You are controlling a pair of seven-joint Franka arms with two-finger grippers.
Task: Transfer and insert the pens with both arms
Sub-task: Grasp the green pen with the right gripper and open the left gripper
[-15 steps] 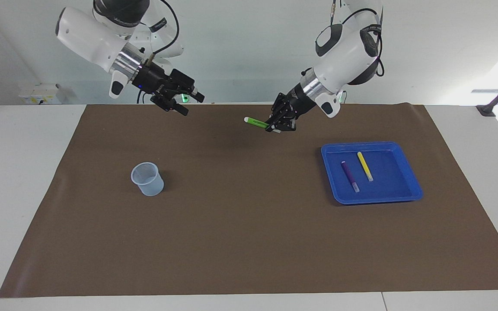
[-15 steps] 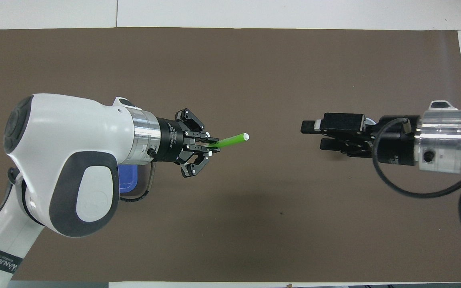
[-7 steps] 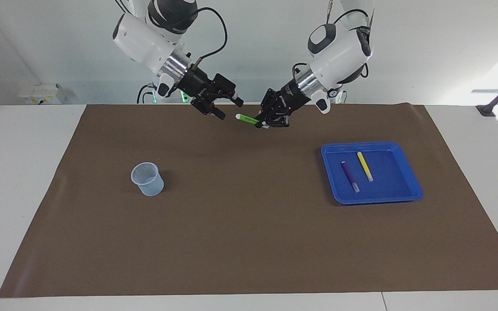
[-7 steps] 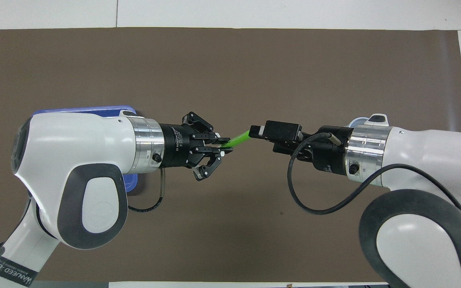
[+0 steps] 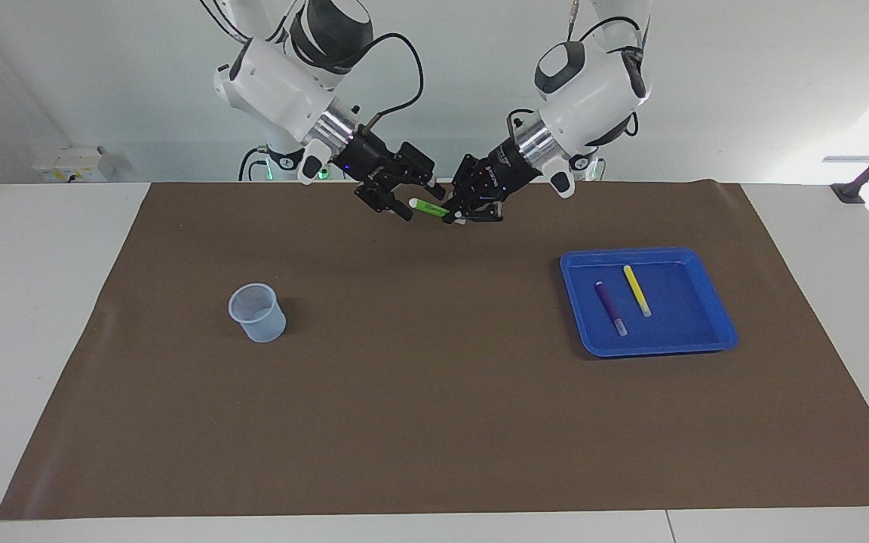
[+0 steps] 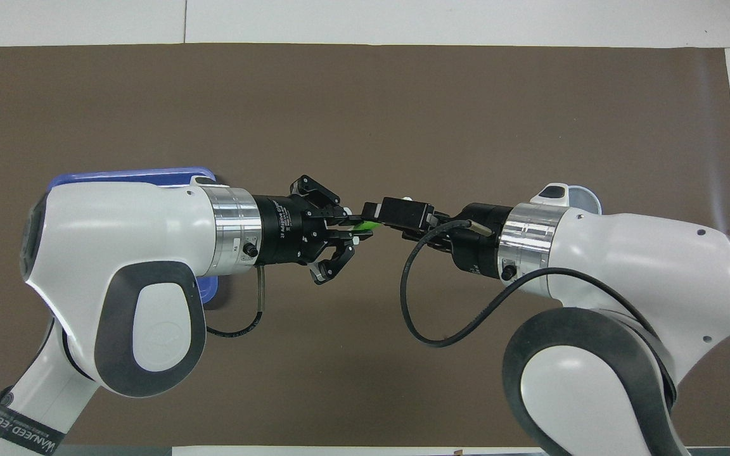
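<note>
the left gripper [image 5: 455,214] is clamped on the green pen [image 5: 428,207] above the mat's middle, its long axis pointing toward the right gripper [image 5: 398,204], whose spread fingers straddle the pale tip, not yet clenched.

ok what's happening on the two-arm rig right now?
Mid-handover. The left gripper is shut on the green pen, held in the air over the brown mat. The right gripper is at the pen's pale end with its fingers open, not yet gripping. The purple pen and yellow pen lie in the blue tray. The clear cup stands empty.
</note>
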